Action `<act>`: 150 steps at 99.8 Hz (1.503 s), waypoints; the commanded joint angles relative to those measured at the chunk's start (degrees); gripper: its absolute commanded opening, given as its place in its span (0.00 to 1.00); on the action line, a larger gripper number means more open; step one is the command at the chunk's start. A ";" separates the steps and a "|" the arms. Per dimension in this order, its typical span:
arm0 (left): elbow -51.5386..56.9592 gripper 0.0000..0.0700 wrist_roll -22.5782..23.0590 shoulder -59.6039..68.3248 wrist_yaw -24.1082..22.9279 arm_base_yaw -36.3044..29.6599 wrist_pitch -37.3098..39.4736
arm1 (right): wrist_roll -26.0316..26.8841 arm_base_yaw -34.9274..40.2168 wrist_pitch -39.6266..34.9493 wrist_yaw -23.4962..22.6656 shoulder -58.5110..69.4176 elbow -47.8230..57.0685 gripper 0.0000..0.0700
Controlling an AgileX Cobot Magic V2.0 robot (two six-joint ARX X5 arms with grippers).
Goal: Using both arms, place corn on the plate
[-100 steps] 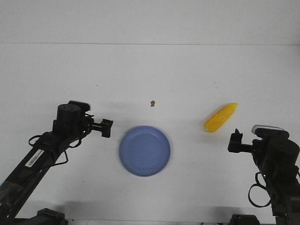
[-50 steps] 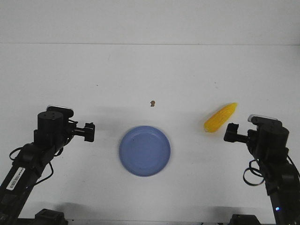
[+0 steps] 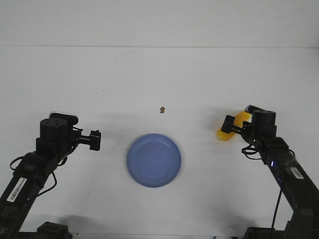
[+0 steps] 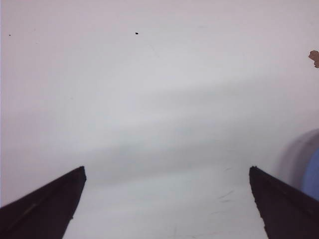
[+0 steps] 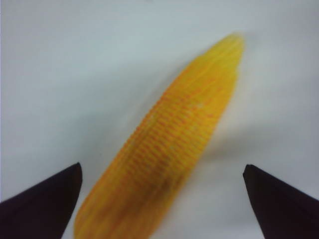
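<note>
Front view: right gripper (image 3: pixel 230 124) stands directly over the corn (image 3: pixel 223 133), whose thick end shows just beyond the jaws toward the plate (image 3: pixel 153 160); the cob lies on the table (image 3: pixel 159 79), well apart from the plate. Left gripper (image 3: pixel 96 140) waits beside the plate's left side, near but not touching it, holding nothing. Compared with half a second ago, the right arm has advanced from beside the cob to above it; the left arm has moved away from the plate. Left wrist view: jaws spread wide, bare table between them, plate rim (image 4: pixel 311 174) just outside one finger. Right wrist view: jaws spread wide, the corn (image 5: pixel 169 149) lying slantwise between them, tip pointing away. Judgement: for a sound grasp, descend square to the cob's axis and close across its thick middle; a slanted pinch on the ribbed taper may let it roll or squirt out.
</note>
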 commanded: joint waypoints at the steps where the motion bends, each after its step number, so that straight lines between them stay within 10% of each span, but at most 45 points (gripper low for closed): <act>1: 0.55 1.00 0.26 0.68 -0.13 0.02 0.48 | 2.47 -0.07 1.40 -0.15 2.80 0.90 0.97; 21: 0.55 1.00 0.24 0.68 -0.15 0.02 0.50 | 2.38 -0.04 3.13 -0.37 6.95 0.90 0.90; 40: 0.55 1.00 0.26 0.68 -0.13 0.02 0.50 | 1.88 0.11 3.78 -1.92 6.91 0.90 0.27; 92: 0.55 1.00 0.11 0.68 -0.15 0.02 0.46 | 0.11 12.41 -1.86 -13.11 -8.68 1.01 0.27; 134: 0.55 1.00 -0.13 0.68 -0.13 0.02 0.48 | -1.01 40.22 -3.54 0.61 -3.32 0.98 0.32; 150: 0.55 1.00 -0.13 0.68 -0.13 0.00 0.33 | -0.44 44.92 -1.73 0.92 3.02 0.98 0.67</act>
